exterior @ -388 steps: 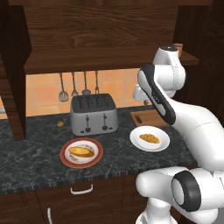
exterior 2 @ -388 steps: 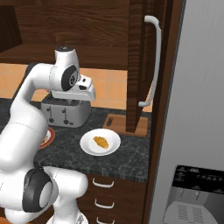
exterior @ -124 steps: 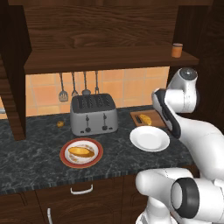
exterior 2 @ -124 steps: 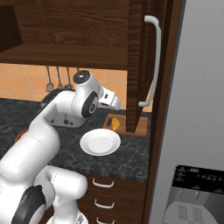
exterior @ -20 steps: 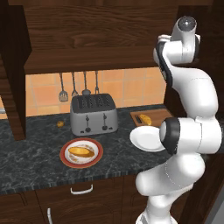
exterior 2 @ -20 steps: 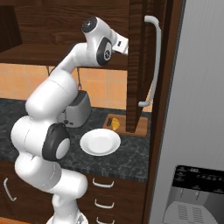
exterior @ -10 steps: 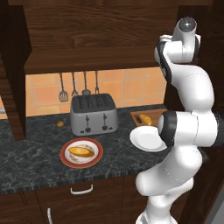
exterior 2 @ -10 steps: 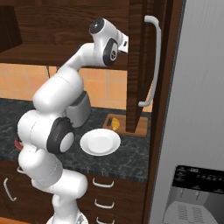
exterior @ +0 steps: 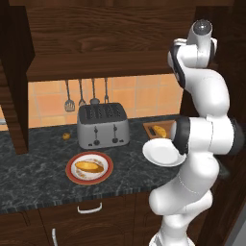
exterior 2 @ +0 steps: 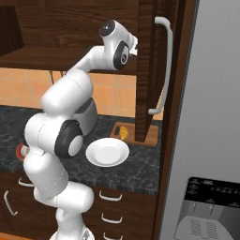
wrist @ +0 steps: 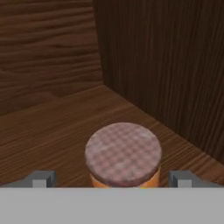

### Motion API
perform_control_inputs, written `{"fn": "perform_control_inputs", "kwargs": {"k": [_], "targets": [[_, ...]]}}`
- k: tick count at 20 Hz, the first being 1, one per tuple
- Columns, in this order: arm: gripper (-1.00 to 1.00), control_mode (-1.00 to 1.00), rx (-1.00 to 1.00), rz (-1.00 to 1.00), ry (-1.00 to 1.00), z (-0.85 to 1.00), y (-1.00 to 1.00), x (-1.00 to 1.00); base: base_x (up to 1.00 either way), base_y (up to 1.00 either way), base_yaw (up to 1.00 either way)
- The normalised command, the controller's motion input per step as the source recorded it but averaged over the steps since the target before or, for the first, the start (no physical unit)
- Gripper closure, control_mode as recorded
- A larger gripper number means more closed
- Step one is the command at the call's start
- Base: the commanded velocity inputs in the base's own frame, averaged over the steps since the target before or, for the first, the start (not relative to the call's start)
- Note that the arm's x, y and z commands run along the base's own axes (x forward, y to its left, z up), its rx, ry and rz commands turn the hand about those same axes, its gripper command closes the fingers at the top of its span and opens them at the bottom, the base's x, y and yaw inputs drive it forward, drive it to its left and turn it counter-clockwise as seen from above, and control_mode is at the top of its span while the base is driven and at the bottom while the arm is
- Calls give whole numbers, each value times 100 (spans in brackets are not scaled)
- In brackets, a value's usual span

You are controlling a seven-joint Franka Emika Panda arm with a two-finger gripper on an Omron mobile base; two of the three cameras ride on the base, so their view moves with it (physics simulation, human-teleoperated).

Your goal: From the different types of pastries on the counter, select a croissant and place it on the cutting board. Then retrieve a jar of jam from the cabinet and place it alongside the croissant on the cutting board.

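The jar of jam stands upright on the cabinet shelf, near the inner corner where the back wall meets the side wall, and it is the landmark for everything here. In the hand view the gripper is released, its two fingertips standing wide on either side of the jar's checked brownish lid, apart from it, with a sliver of orange body showing below the lid. The croissant already lies on the cutting board on the counter, far below the jar and just beyond the empty white plate, so the step in hand looks to be the pick of the jar. To do it well, the hand would best settle lower so the pads meet the jar's body rather than the lid alone, keep the jar centred between the fingertips so neither one nudges it first, and close evenly. The side wall lies close to the jar on one flank, so the finger on that side has the less room; a straight approach and a straight lift before drawing back out of the shelf should keep the jar from tipping or scraping the wood. No brand, label or writing can be read on the jar or its lid; the fridge panel carries marks too small to make out.
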Motion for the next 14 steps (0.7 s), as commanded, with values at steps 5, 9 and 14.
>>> {"fn": "perform_control_inputs", "kwargs": {"k": [5, 9, 14], "targets": [[-100, -100, 1, 0, 0, -13, -18, 25, 0, 0, 0], [-100, -100, 3, 0, 0, -2, -11, 23, 0, 0, 0], [-100, -100, 0, 0, 0, 0, -6, 8, 0, 0, 0]]}}
